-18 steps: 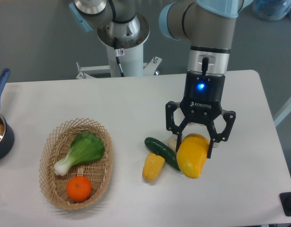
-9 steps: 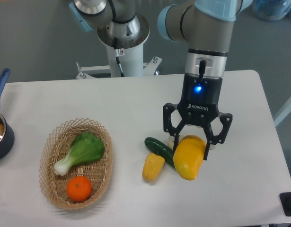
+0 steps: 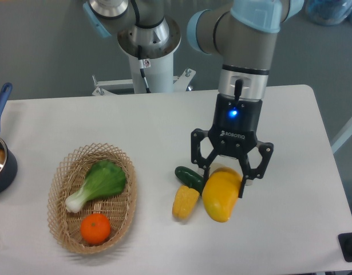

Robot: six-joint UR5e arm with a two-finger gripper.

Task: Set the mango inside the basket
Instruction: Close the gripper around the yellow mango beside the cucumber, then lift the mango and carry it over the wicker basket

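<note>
Pincer (image 3: 224, 179) gripped the mango (image 3: 221, 194) above the desk (image 3: 164, 126); carrying it across to the basket (image 3: 127, 201) and releasing remained.

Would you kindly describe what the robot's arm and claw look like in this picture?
The arm is grey metal with light blue joint caps, ending in a silver wrist ring. A thin black cable runs down the wrist. The claw is black, with white ROBOTIQ lettering, a glowing blue light above it, and two open-linkage fingers.
</note>
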